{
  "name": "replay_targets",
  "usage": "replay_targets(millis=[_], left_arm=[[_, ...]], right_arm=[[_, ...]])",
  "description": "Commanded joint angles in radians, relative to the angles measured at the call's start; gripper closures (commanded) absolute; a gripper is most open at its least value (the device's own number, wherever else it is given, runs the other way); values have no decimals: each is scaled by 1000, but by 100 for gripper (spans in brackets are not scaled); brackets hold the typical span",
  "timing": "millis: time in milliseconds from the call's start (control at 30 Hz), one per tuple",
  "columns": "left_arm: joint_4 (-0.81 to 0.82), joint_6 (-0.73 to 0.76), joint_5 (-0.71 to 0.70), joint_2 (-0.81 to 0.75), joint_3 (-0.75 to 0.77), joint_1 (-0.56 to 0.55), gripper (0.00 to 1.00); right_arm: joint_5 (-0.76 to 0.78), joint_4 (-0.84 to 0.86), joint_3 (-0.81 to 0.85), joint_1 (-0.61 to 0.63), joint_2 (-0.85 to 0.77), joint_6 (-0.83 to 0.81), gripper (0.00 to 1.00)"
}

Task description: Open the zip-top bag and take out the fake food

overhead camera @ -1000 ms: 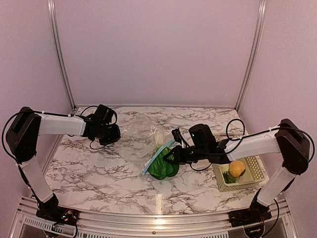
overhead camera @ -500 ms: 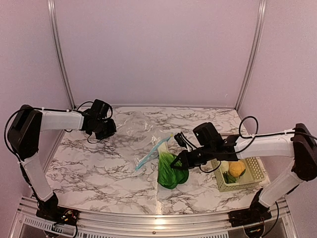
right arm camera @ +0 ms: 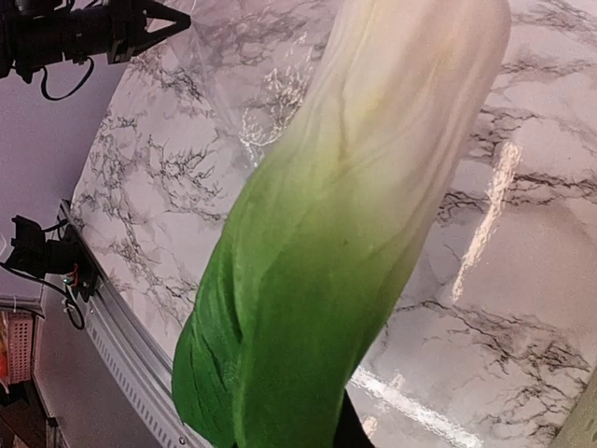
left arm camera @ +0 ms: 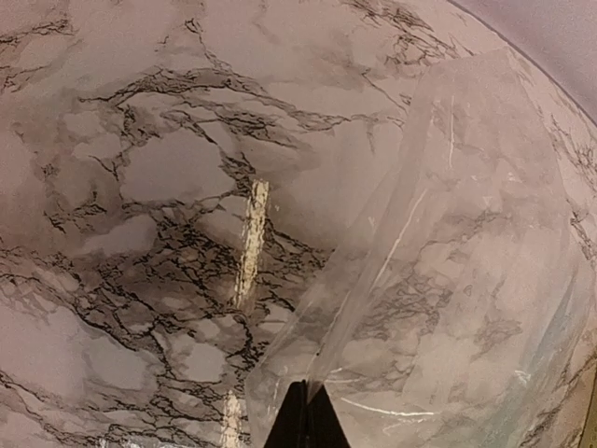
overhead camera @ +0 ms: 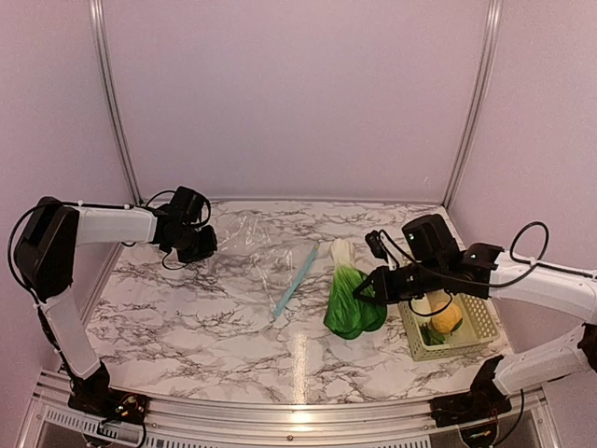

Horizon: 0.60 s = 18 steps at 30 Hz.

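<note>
The zip-top bag (overhead camera: 256, 250) is a clear crinkly pouch lying flat on the marble table, its light blue zipper strip (overhead camera: 294, 279) on the near right side. My left gripper (overhead camera: 193, 241) is shut on the bag's far left corner; in the left wrist view its tips (left arm camera: 306, 413) pinch the clear plastic (left arm camera: 448, 271). My right gripper (overhead camera: 370, 290) is shut on the green leafy, white-stemmed vegetable (overhead camera: 352, 301), which hangs outside the bag, above the table. That vegetable (right arm camera: 345, 252) fills the right wrist view and hides most of the fingers.
A pale yellow-green lattice basket (overhead camera: 478, 329) stands at the right, just beside the vegetable. It holds a yellow-orange fruit (overhead camera: 447, 319) and a green piece (overhead camera: 425, 304). The table's metal front rail (overhead camera: 280, 418) runs along the near edge.
My right gripper has drawn the vegetable out of the bag and carried it right, toward the basket. The bag has sunk flat onto the table. The left gripper shifted slightly back.
</note>
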Motion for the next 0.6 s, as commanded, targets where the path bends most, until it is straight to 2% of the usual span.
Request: replay_targets(millis=[0, 300, 567], left_arm=[[-44, 32, 11, -29, 18, 7, 100], [-44, 45, 39, -60, 8, 7, 100], [-45, 50, 73, -95, -5, 8, 99]], right_arm=[[109, -131, 57, -66, -70, -2, 98], [252, -397, 109, -227, -197, -32, 97], [434, -582, 186, -243, -181, -10, 97]])
